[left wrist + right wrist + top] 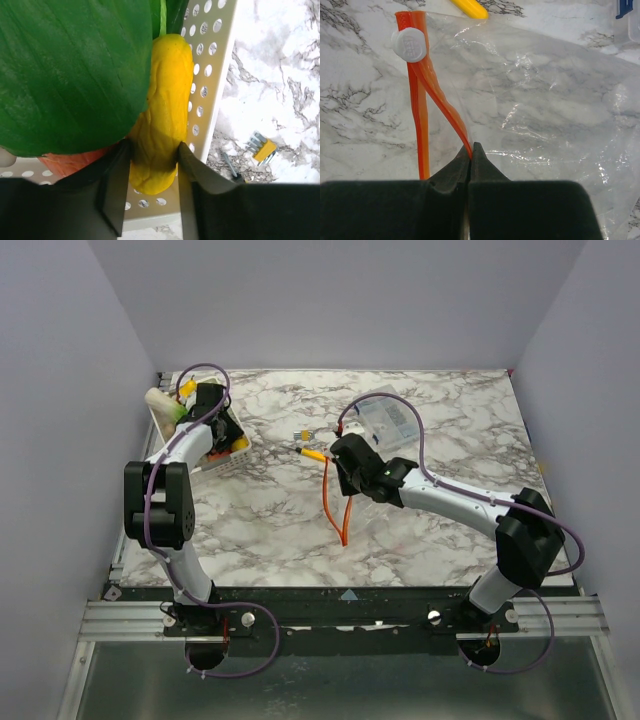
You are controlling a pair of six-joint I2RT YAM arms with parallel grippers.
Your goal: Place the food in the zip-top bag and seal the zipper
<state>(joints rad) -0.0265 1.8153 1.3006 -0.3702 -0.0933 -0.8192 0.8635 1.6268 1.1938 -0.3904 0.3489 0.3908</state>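
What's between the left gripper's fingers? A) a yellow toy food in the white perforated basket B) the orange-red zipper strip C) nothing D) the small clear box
A: in the left wrist view, the fingers of the left gripper touch both sides of the yellow toy food inside the white perforated basket. The zipper is pinched by the right gripper instead.

- The left arm and right arm had white links joined by chunky black joint housings.
- A purple cable looped along each arm to its base.
- The left gripper and right gripper had matte black, angular fingers.
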